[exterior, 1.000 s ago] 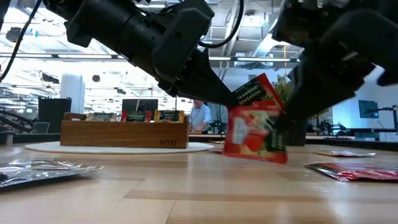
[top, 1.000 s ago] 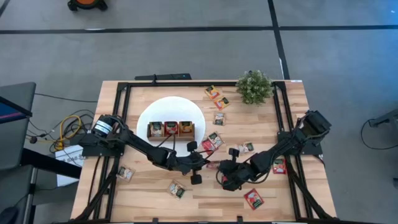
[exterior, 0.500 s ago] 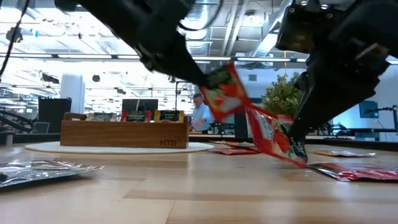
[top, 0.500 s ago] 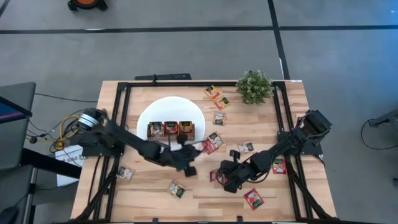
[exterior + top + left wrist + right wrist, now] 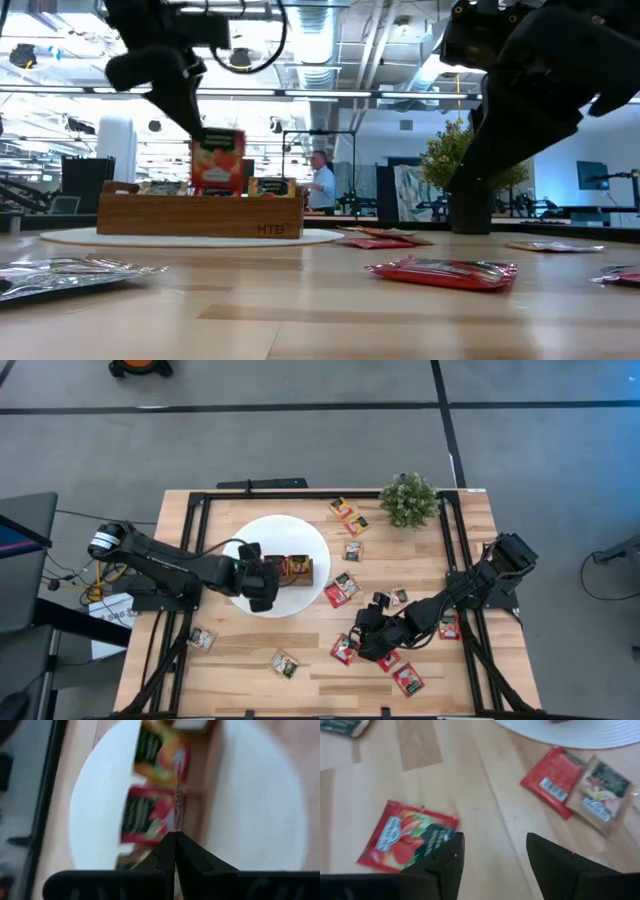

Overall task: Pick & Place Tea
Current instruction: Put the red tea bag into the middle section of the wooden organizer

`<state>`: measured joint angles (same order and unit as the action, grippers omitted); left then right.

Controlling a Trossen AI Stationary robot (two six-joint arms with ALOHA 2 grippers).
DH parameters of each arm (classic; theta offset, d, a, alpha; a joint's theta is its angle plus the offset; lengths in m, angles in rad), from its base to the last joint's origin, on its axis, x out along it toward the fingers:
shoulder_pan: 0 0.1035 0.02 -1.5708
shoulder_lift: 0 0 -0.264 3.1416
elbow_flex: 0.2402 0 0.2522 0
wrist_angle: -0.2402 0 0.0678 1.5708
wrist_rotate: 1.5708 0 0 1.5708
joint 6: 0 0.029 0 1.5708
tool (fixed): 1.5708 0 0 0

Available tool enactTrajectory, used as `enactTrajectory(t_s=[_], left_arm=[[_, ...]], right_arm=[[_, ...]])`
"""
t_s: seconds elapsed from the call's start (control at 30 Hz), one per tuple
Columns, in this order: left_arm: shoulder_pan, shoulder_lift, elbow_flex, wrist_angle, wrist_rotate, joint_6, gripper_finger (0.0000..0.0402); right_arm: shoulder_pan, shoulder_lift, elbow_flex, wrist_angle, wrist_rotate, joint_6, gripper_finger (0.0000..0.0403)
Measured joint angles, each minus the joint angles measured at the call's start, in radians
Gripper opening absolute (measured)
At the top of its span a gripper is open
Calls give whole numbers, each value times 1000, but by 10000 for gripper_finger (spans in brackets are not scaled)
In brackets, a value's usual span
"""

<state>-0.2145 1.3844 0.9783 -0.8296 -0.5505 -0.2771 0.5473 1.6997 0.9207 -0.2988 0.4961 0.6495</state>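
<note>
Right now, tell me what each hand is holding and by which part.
The left hand grips a red tea sachet by its top edge above the wooden tray. The right hand is open and holds nothing.

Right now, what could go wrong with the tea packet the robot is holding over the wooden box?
The left gripper pinches only the top edge of the red packet, so it might swing or slip. The wooden box already holds packets, so this one could catch on them. The right gripper, jaws open, hangs low by a loose red packet and might nudge it.
</note>
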Motion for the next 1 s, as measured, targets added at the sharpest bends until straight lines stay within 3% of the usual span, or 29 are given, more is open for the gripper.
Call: enactTrajectory(t_s=[0.3, 0.57, 0.7, 0.83, 1.0], left_arm=[[122, 3, -18, 63, 131, 186, 0], [196, 3, -18, 83, 235, 236, 0], [221, 3, -18, 84, 224, 237, 3], [263, 3, -18, 81, 226, 237, 22], [302, 3, -18, 64, 233, 257, 76]], right_arm=[[9, 0, 0, 3, 5, -3, 207], [29, 0, 0, 3, 4, -3, 189], [29, 0, 0, 2, 4, -3, 180], [29, 0, 0, 3, 3, -3, 174], [29, 0, 0, 2, 2, -3, 169]])
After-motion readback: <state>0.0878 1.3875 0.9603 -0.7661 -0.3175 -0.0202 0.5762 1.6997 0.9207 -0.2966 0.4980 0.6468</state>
